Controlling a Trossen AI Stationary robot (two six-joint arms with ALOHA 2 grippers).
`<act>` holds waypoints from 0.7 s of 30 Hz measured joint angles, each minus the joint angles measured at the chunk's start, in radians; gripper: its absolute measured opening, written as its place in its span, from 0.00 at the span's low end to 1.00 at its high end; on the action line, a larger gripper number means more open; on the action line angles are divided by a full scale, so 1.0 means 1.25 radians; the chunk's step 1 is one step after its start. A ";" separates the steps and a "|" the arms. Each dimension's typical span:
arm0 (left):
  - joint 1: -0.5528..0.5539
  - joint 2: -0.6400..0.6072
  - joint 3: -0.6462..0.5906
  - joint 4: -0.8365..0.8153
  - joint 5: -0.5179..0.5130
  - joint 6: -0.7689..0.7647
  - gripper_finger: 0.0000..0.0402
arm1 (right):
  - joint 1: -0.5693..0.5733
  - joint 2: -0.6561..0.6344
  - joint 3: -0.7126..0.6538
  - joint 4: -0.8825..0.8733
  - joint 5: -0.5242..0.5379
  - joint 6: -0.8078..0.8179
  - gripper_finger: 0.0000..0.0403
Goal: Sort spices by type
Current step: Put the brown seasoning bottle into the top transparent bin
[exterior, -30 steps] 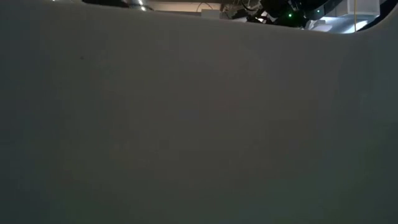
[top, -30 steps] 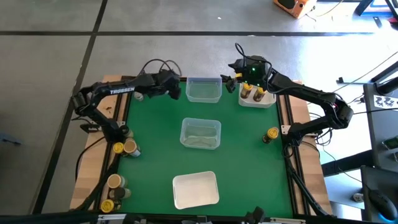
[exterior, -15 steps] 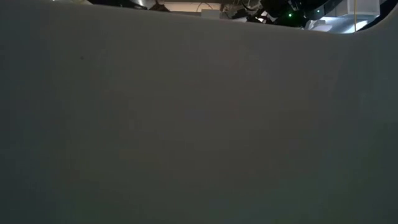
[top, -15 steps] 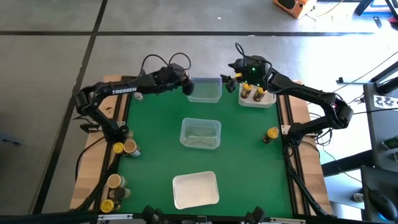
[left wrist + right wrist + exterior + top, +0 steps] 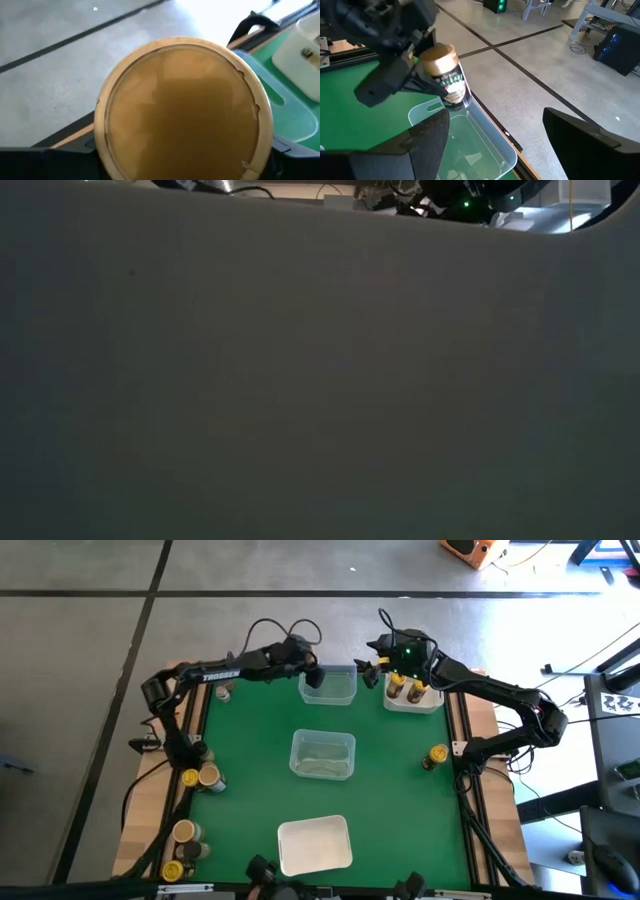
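Observation:
My left gripper [image 5: 315, 675] is shut on a spice jar with a tan lid [image 5: 445, 75]. It holds the jar above the left end of the far clear tray [image 5: 330, 686]. In the left wrist view the jar's lid [image 5: 182, 110] fills the picture. My right gripper [image 5: 372, 668] stands open just right of that tray, with nothing between its fingers. Behind it a white tray [image 5: 414, 700] holds two jars [image 5: 405, 688]. The low view shows mostly a white tray wall [image 5: 320, 380]. My left gripper pinches the jar's labelled body [image 5: 454, 89] below the lid, between its two fingers. The fingers come from the table's left, slanting down. The jar is lifted clear above the clear tray, tilted, with its lid up and leaning back toward the arm.
A second clear tray [image 5: 322, 755] sits mid-table and a white tray [image 5: 314, 844] near the front edge. Loose jars stand at the left edge [image 5: 200, 777], at the front left [image 5: 182, 840], at the far left [image 5: 222, 692] and at the right [image 5: 437, 756].
My left gripper has carried the jar along the far edge toward the table's right, from left of the far clear tray to above its left end, and has tipped closer to level. The jar stays held clear.

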 joint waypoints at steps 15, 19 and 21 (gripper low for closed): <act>0.010 0.120 0.038 -0.058 0.032 0.000 0.71 | 0.000 0.000 0.000 0.000 0.000 0.000 0.79; 0.012 0.130 0.038 -0.056 0.026 0.001 0.71 | 0.000 0.000 0.000 0.000 0.000 0.000 0.79; 0.012 0.133 0.038 -0.056 0.026 0.000 0.71 | 0.000 0.000 0.000 0.000 0.000 0.000 0.79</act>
